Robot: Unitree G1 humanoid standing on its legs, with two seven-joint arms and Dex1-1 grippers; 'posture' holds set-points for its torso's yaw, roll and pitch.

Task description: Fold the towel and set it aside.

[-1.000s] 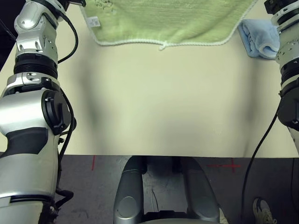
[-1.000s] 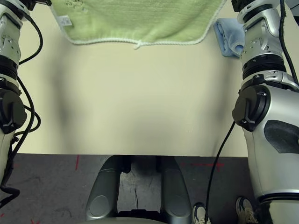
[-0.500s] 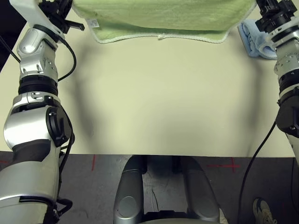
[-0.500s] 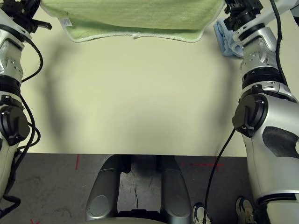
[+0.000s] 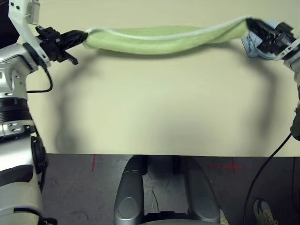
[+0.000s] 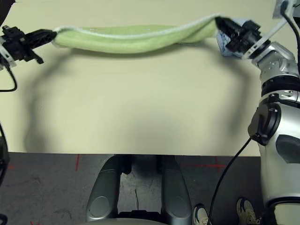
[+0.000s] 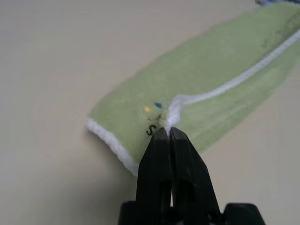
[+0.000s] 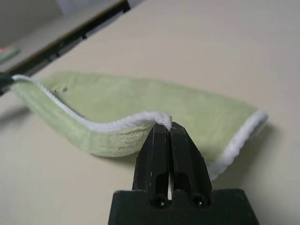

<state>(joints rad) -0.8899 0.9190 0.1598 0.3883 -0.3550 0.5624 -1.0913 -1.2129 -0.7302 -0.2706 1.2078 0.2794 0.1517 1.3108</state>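
Item 1, the towel [image 5: 164,40]: light green terry with white stitched edging. From my head cameras I see it strung between the 2 claws across the far part of the tabletop [image 5: 154,108], sagging in the middle; I cannot tell from there how much of it rests on the surface.

Item 2, left claw [image 5: 80,34]: pinched tight on the towel's left end. My left wrist camera adds what the head cameras lack: both black fingers [image 7: 159,154] pressed together on the white edging, a dark embroidered letter and small blue and yellow specks just past the tips, and a second layer of towel lying on the tabletop beneath the gripped edge.

Item 3, right claw [image 6: 224,23]: clamped on the towel's right end. My right wrist camera shows its fingers [image 8: 161,150] closed on the white edging, with a lower fold of the towel spread on the tabletop below.

Item 4, light blue cloth [image 5: 253,47]: seen from the head cameras, just behind the right claw.
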